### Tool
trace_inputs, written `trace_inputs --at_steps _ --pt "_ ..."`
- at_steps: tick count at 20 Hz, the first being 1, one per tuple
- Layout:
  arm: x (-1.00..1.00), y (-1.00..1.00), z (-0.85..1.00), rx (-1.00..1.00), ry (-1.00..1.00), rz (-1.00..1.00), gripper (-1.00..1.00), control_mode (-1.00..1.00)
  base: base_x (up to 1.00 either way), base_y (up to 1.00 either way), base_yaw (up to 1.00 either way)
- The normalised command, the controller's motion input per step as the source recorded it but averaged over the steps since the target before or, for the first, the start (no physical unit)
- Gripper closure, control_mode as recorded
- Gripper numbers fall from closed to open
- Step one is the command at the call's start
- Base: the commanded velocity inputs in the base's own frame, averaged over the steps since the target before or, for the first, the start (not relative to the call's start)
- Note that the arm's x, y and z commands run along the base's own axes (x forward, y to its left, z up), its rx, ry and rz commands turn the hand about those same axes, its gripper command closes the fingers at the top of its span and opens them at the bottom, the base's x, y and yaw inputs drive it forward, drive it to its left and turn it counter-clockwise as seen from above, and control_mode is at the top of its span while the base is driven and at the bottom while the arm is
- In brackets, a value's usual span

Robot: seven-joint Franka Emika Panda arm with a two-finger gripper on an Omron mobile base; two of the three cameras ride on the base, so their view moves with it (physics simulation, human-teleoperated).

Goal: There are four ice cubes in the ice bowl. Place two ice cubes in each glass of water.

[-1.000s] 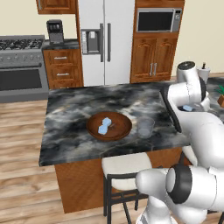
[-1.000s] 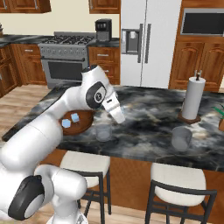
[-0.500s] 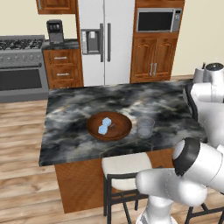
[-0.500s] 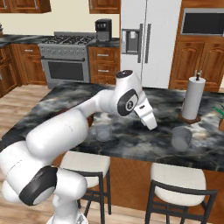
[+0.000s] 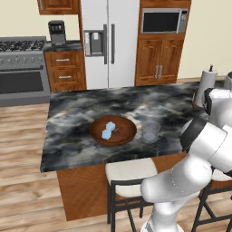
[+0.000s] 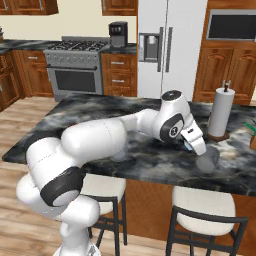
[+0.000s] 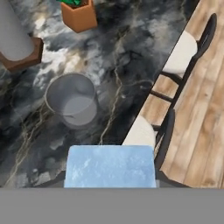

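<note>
The dark marbled island counter point(image 5: 81, 113) is carrying everything here. Near the middle of its front edge the ice bowl point(image 5: 113, 131) is sitting, with pale ice cubes point(image 5: 108, 130) lying in a cluster at its centre. Just beside the bowl, toward the counter's right end, one glass of water point(image 5: 151, 131) is standing upright.

The white arm point(image 6: 100, 140) is reaching across the counter toward its right end, where a paper-towel roll point(image 6: 220, 112) is standing near the back edge on a brown base. A second glass of water point(image 7: 72, 99) is standing upright near the front edge at that end, close to the roll and to a small terracotta planter point(image 7: 79, 15) beyond it.

The gripper point(image 6: 196, 145) is hanging just above and beside this second glass, apart from it. Its fingers are standing about half open and are clamping one ice cube point(image 7: 110, 166) between them; in the hand view the cube is filling the gap between the tips, with the glass lying ahead of it.
</note>
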Motion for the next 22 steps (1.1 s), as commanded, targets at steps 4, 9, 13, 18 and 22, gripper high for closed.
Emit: trace_inputs --at_steps 4,9,13,18,22 --pt "0.33 -0.44 -0.18 0.04 0.00 0.13 1.00 -1.00 0.00 0.00 0.00" --pt "0.35 -0.20 -0.11 0.05 -0.03 0.11 1.00 -1.00 0.00 0.00 0.00" --pt "0.20 -0.09 -0.11 0.01 -0.02 0.07 1.00 -1.00 0.00 0.00 0.00" --pt "0.10 -0.04 -0.24 0.00 -0.02 0.04 1.00 -1.00 0.00 0.00 0.00" --pt "0.08 0.00 -0.28 0.00 -0.01 0.03 1.00 -1.00 0.00 0.00 0.00"
